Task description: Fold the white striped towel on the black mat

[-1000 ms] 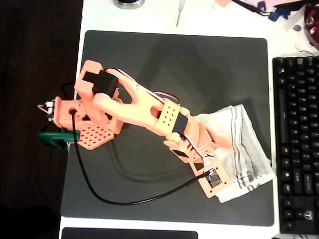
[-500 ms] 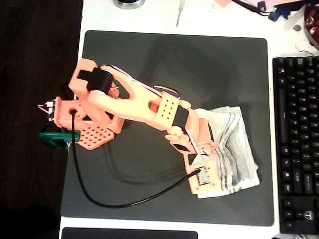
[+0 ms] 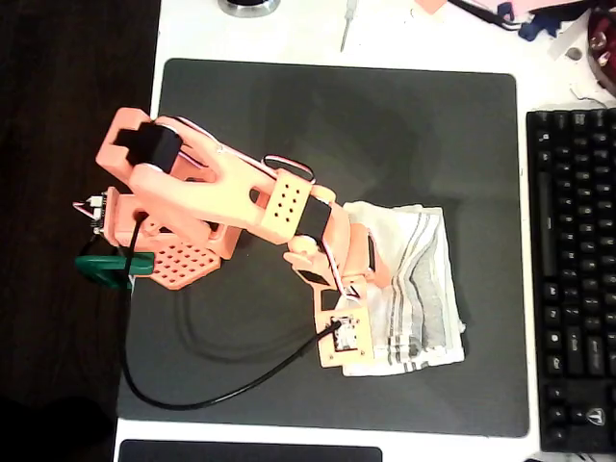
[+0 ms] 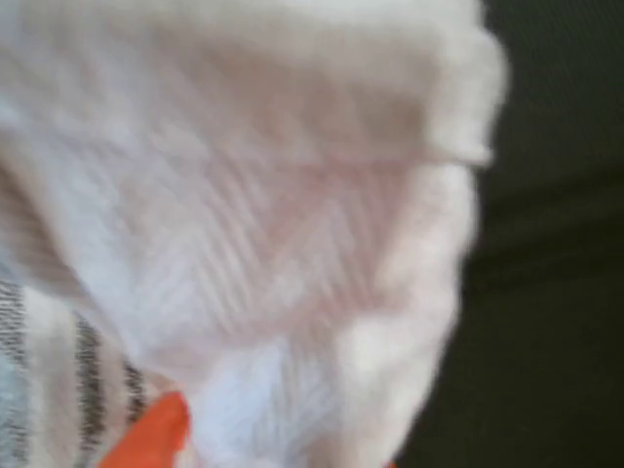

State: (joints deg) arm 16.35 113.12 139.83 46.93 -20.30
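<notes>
I see the mat (image 3: 289, 115) filling most of the overhead frame. Arm (image 3: 231, 197) reaches from centre-left toward lower-right. Towel (image 3: 414, 289) is bunched on the mat, right of centre, stripes running top to bottom. Gripper (image 3: 371, 279) sits over the towel's left edge. In the wrist view, blurred cloth (image 4: 273, 244) is right up against an orange fingertip (image 4: 146, 439). I can't tell the jaw opening or whether it's gripping.

Your arm (image 3: 289, 207) covers the white striped towel's (image 3: 419, 279) left edge; up close the cloth is blurred, gripper (image 4: 161, 439) mostly buried, jaws unreadable.
</notes>
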